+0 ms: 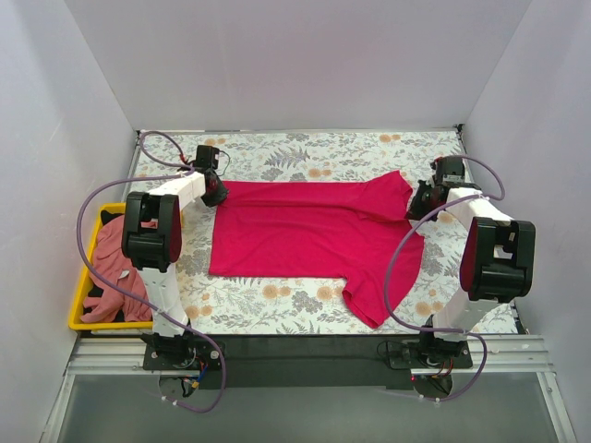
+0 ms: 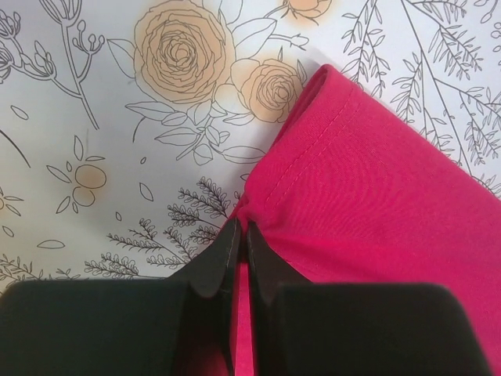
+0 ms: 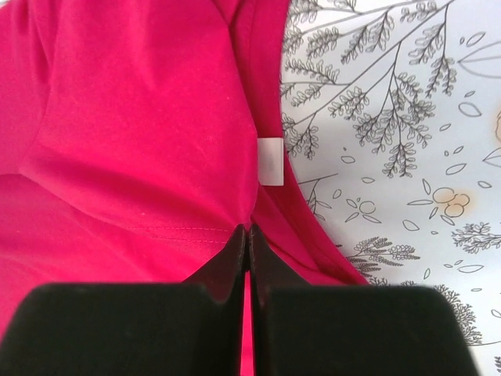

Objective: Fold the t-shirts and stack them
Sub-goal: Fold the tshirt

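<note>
A magenta-red t-shirt (image 1: 305,235) lies spread across the middle of the floral tabletop (image 1: 295,152), one sleeve pointing toward the near edge. The left tool (image 1: 213,192) sits at its far-left corner and the right tool (image 1: 422,203) at its far-right end. By the left edge, a yellow bin (image 1: 78,312) holds a salmon-pink t-shirt (image 1: 115,268).

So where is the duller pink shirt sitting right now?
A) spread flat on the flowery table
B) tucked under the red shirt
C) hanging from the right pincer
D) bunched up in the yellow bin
D: the salmon-pink shirt lies crumpled inside the yellow bin on the left side, while the left pincer and right pincer are both shut on the magenta shirt.
</note>
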### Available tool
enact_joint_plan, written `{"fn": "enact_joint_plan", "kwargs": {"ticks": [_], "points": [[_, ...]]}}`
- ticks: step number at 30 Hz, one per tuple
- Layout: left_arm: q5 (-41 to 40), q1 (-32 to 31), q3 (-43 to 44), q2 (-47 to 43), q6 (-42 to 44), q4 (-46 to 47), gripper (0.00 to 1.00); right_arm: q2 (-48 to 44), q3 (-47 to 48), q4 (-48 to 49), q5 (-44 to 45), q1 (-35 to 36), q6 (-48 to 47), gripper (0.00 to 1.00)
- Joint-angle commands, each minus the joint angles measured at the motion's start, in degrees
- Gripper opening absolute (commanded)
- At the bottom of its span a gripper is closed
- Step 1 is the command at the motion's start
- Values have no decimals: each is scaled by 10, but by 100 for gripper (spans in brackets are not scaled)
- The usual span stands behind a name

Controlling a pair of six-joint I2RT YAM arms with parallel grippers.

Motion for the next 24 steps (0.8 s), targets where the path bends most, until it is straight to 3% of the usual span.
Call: {"fn": "enact_joint_plan", "kwargs": {"ticks": [1,12,24], "points": [[-7,7,-15,-27,-9,10,0,-5,-4,0,3,1,10,1],[-6,9,-32,-34,-23,20,0,-11,-13,-6,-15,0,15,1],[-12,21,18,-26,-2,17,0,-34,14,-19,-10,-4,18,1]]}}
